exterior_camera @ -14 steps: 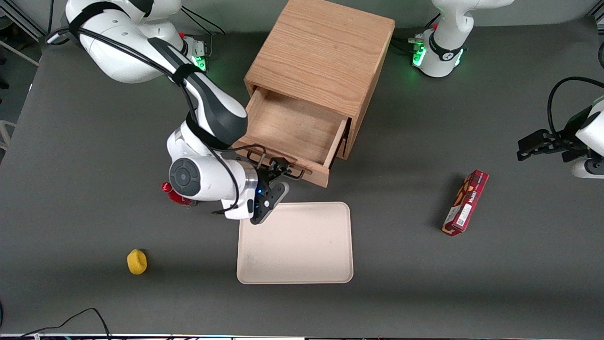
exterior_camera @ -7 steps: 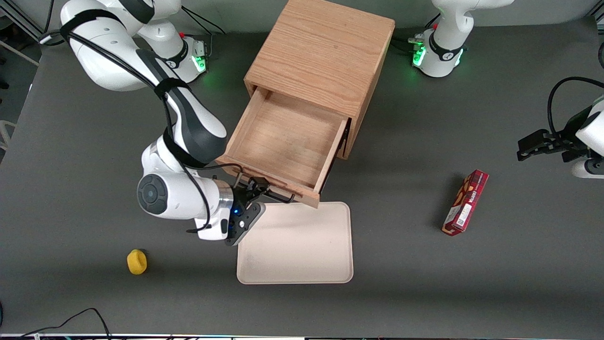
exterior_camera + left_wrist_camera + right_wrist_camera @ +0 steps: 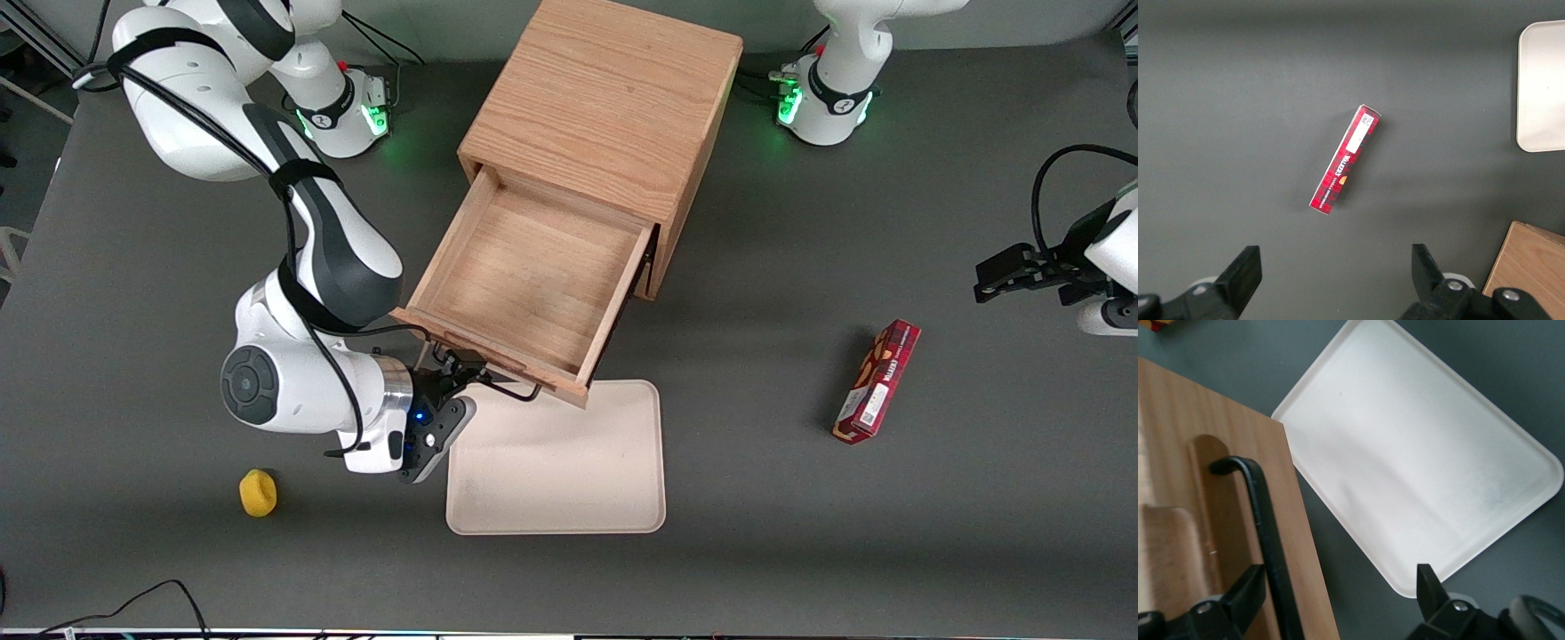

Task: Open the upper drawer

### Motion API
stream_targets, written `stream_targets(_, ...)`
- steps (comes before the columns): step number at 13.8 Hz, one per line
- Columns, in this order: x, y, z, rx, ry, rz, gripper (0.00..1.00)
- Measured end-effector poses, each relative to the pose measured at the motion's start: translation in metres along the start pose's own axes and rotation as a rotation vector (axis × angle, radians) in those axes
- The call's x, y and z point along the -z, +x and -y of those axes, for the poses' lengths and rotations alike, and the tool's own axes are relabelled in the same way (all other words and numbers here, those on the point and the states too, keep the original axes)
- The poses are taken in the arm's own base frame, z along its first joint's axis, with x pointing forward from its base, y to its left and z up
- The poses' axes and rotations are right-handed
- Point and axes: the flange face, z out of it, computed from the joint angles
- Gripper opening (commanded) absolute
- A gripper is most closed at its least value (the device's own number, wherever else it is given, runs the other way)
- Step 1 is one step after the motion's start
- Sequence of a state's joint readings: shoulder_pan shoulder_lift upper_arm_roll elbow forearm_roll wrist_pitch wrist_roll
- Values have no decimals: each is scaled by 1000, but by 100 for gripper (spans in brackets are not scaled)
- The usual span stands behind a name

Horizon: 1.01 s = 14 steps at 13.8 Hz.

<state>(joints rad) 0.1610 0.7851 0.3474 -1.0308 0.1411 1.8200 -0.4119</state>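
Front view: the gripper (image 3: 464, 375), fingers spread around the black handle (image 3: 507, 386), has backed nearer the camera since a second ago. The upper drawer (image 3: 524, 286) has slid farther out of the cabinet (image 3: 605, 98), now overhanging the tray (image 3: 569, 480).

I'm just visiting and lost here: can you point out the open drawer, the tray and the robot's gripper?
upper drawer (image 3: 533, 276): front view, on its bare wooden floor.
beige tray (image 3: 569, 471): front view, on its flat middle.
gripper (image 3: 458, 373): front view, between its fingertips, at the drawer's black handle.
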Motion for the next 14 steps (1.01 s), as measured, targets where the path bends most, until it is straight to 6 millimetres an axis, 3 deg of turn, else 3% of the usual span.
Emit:
stream_targets(2,63,0,15,25,-68,-36,100)
stream_targets(5,156,-24,54,-10,-127,-21,100)
stream_targets(8,223,-60,100,-299,-176,2,100)
stream_targets(10,259,-96,123,-476,-220,38,100)
stream_targets(11,278,-119,125,-540,-241,72,100)
stream_targets(14,327,-196,111,-694,-282,143,100)
